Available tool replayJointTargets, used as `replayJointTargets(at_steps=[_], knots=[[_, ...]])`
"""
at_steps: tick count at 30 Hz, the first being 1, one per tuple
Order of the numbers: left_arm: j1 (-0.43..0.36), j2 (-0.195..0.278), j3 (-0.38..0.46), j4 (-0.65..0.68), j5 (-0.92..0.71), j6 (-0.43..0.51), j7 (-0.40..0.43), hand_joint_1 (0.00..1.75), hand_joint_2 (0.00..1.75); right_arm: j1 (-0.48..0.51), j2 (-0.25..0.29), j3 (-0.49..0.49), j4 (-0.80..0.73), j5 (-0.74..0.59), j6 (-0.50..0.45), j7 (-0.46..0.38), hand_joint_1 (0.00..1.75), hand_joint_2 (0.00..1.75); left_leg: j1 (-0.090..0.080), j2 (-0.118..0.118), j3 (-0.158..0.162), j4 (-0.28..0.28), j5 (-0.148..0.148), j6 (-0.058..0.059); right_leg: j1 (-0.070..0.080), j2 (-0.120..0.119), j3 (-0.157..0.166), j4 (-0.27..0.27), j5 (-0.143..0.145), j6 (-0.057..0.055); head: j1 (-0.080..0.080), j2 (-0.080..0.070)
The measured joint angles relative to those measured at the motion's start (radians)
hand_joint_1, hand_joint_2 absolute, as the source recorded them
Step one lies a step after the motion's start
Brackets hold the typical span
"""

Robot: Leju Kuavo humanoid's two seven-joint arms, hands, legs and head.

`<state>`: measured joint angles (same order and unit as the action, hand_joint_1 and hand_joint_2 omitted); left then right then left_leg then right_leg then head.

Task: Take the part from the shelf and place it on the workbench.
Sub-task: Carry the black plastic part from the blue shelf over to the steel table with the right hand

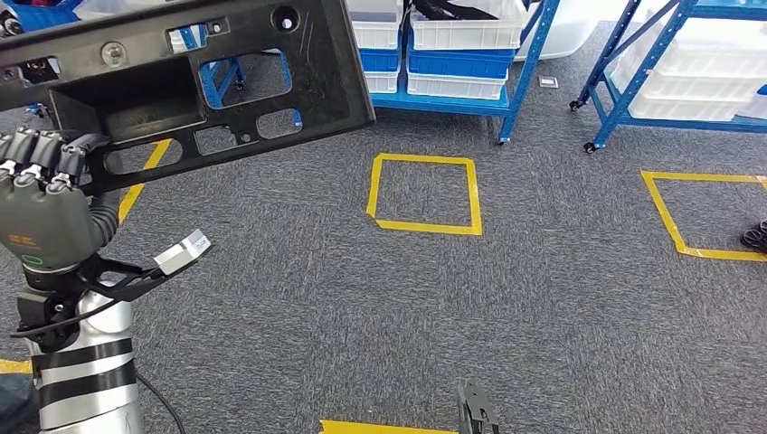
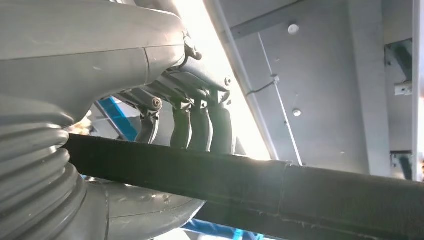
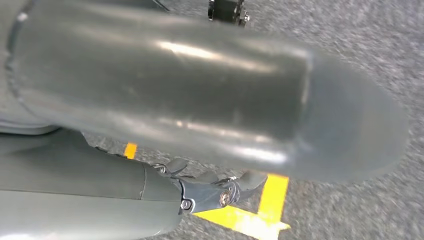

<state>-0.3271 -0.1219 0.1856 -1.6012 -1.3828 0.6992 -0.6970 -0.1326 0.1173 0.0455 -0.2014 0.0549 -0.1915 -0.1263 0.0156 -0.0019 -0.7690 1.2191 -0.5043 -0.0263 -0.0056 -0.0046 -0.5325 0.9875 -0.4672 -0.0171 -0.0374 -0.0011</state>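
Fingers (image 1: 36, 154) of my left hand (image 1: 41, 212) are curled over the lower edge of the part (image 1: 181, 81), a long black plastic panel with cut-outs, and the left wrist view shows the dark fingers hooked across that edge with the thumb beneath it. So the part is off the shelf and carried in the air, up at my left side, above the grey carpet (image 1: 407, 316). Its long axis runs out from my grip toward the right and slightly upward, so most of its length hangs unsupported beyond the fingers, toward the blue shelving (image 1: 520, 68). My right hand (image 3: 210, 192) hangs low over the floor by a strip of yellow tape (image 3: 272, 197); its fingers look loosely bent and seem to hold nothing, though the blurred view keeps me from being sure. I see no workbench from here, so I judge the carry is under way and the placing not yet done.
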Motion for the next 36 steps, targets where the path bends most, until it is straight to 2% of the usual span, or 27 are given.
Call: replayJointTargets(at_steps=[1,2,3,4,5,6,7,8,10,12,14,16,17,18,19,21,22,23,26,31,36], knots=[[0.008,0.004,0.007,-0.004,0.001,0.000,0.000,1.75,1.75,0.001,0.001,0.000,0.000,0.002,0.002,0.002,0.00,0.00,0.002,0.000,-0.006,0.055,-0.010,-0.005,0.000,-0.001,-0.013,0.001,0.010,0.001,0.000,0.000],[0.015,0.009,0.013,-0.006,0.002,0.000,0.000,1.75,1.75,0.003,0.001,0.000,0.000,0.004,0.004,0.003,0.00,0.00,0.006,0.000,0.000,0.085,0.002,-0.009,-0.002,-0.001,-0.025,0.002,0.019,0.004,-0.001,0.000],[0.020,0.012,0.017,-0.008,0.002,0.000,0.000,1.75,1.75,0.005,0.001,0.000,0.000,0.006,0.005,0.004,0.00,0.00,0.010,0.000,0.023,0.082,0.027,-0.014,-0.004,-0.001,-0.037,0.004,0.027,0.008,-0.001,0.000],[0.023,0.015,0.021,-0.010,0.001,0.000,0.000,1.75,1.75,0.006,0.002,0.000,0.000,0.007,0.006,0.005,0.00,0.00,0.016,0.001,0.064,0.042,0.049,-0.018,-0.006,-0.001,-0.046,0.008,0.032,0.012,-0.001,0.000],[0.023,0.018,0.023,-0.013,0.001,0.000,0.000,1.75,1.75,0.007,0.001,-0.001,0.000,0.008,0.006,0.005,0.00,0.00,0.020,0.000,0.116,-0.021,0.052,-0.024,-0.006,-0.001,-0.056,0.013,0.036,0.017,-0.002,0.000],[0.022,0.020,0.025,-0.017,0.000,0.000,0.000,1.75,1.75,0.007,0.001,-0.001,0.000,0.008,0.007,0.005,0.00,0.00,0.022,-0.002,0.161,-0.083,0.043,-0.026,-0.005,-0.001,-0.065,0.020,0.039,0.021,-0.003,0.000],[0.020,0.021,0.025,-0.021,0.000,0.000,0.000,1.75,1.75,0.006,0.001,-0.002,-0.001,0.008,0.007,0.005,0.00,0.00,0.022,-0.003,0.192,-0.132,0.028,-0.024,-0.002,-0.001,-0.073,0.028,0.042,0.027,-0.003,0.000],[0.017,0.022,0.026,-0.023,-0.002,0.000,0.000,1.75,1.75,0.004,0.001,-0.003,-0.001,0.008,0.007,0.005,0.00,0.00,0.019,-0.005,0.204,-0.158,0.014,-0.018,0.000,-0.001,-0.080,0.032,0.046,0.033,-0.003,0.000],[0.013,0.024,0.028,-0.025,-0.006,0.000,0.000,1.75,1.75,0.004,0.001,-0.005,-0.001,0.007,0.007,0.005,0.00,0.00,0.015,-0.006,0.195,-0.168,0.015,0.006,-0.002,0.000,-0.092,0.035,0.055,0.047,-0.002,0.000],[0.004,0.025,0.031,-0.025,-0.012,0.000,-0.001,1.75,1.75,0.005,0.001,-0.007,-0.001,0.006,0.007,0.004,0.00,0.00,0.015,-0.005,0.183,-0.171,0.028,0.028,-0.007,0.000,-0.118,0.070,0.034,0.051,0.000,0.000],[-0.005,0.026,0.033,-0.025,-0.015,0.000,-0.001,1.75,1.75,0.003,0.002,-0.011,-0.001,0.005,0.006,0.004,0.00,0.00,0.013,-0.004,0.169,-0.172,0.039,0.043,-0.008,0.001,-0.172,0.185,-0.025,0.046,0.004,0.000],[-0.010,0.026,0.034,-0.025,-0.019,0.000,-0.001,1.75,1.75,0.002,0.002,-0.014,-0.001,0.002,0.004,0.003,0.00,0.00,0.009,-0.004,0.155,-0.172,0.049,0.048,-0.008,0.001,-0.221,0.307,-0.073,0.044,0.005,0.000],[-0.011,0.026,0.034,-0.024,-0.021,0.000,-0.001,1.75,1.75,0.002,0.002,-0.015,-0.001,0.000,0.004,0.003,0.00,0.00,0.007,-0.004,0.150,-0.171,0.053,0.048,-0.008,0.001,-0.222,0.323,-0.077,0.047,0.005,0.000],[-0.013,0.026,0.034,-0.024,-0.022,0.000,-0.001,1.75,1.75,0.002,0.002,-0.018,-0.001,-0.004,0.004,0.002,0.00,0.00,0.005,-0.004,0.147,-0.171,0.057,0.048,-0.008,0.001,-0.201,0.297,-0.068,0.050,0.005,0.000],[-0.016,0.026,0.034,-0.024,-0.022,0.000,-0.001,1.75,1.75,0.001,0.002,-0.021,-0.001,-0.009,0.004,0.000,0.00,0.00,0.004,-0.004,0.145,-0.171,0.060,0.046,-0.006,0.001,-0.162,0.237,-0.049,0.052,0.005,0.000],[-0.026,0.026,0.035,-0.024,-0.024,0.000,-0.001,1.75,1.75,-0.003,0.001,-0.029,-0.001,-0.016,0.005,-0.002,0.00,0.00,0.002,-0.004,0.143,-0.171,0.065,0.040,0.000,0.001,-0.076,0.094,-0.014,0.047,0.005,0.000],[-0.031,0.026,0.035,-0.024,-0.026,0.000,-0.001,1.75,1.75,-0.005,0.001,-0.032,-0.001,-0.018,0.005,-0.003,0.00,0.00,0.001,-0.003,0.142,-0.172,0.067,0.036,0.004,0.001,-0.051,0.052,-0.004,0.042,0.005,0.000],[-0.035,0.027,0.035,-0.024,-0.028,0.000,-0.001,1.75,1.75,-0.007,0.001,-0.035,-0.001,-0.020,0.006,-0.004,0.00,0.00,0.000,-0.002,0.141,-0.171,0.068,0.036,0.007,0.001,-0.041,0.032,0.001,0.039,0.004,0.000],[-0.040,0.027,0.035,-0.023,-0.031,0.000,-0.001,1.75,1.75,-0.007,0.004,-0.041,-0.001,-0.022,0.007,-0.005,0.00,0.00,-0.002,-0.001,0.137,-0.174,0.074,0.041,0.009,0.003,-0.043,0.029,0.012,0.039,0.002,0.000],[-0.051,0.027,0.035,-0.023,-0.033,0.000,-0.001,1.75,1.75,-0.007,0.006,-0.056,-0.001,-0.039,0.007,-0.012,0.00,0.00,-0.001,-0.001,0.138,-0.188,0.088,0.027,0.011,0.004,-0.051,0.029,0.019,0.028,0.002,0.000],[-0.063,0.027,0.036,-0.021,-0.040,0.000,-0.001,1.75,1.75,-0.006,0.004,-0.086,-0.001,-0.064,0.000,-0.024,0.00,0.00,0.000,-0.001,0.137,-0.192,0.092,0.022,0.011,0.004,-0.053,0.029,0.020,0.026,0.002,0.000]])
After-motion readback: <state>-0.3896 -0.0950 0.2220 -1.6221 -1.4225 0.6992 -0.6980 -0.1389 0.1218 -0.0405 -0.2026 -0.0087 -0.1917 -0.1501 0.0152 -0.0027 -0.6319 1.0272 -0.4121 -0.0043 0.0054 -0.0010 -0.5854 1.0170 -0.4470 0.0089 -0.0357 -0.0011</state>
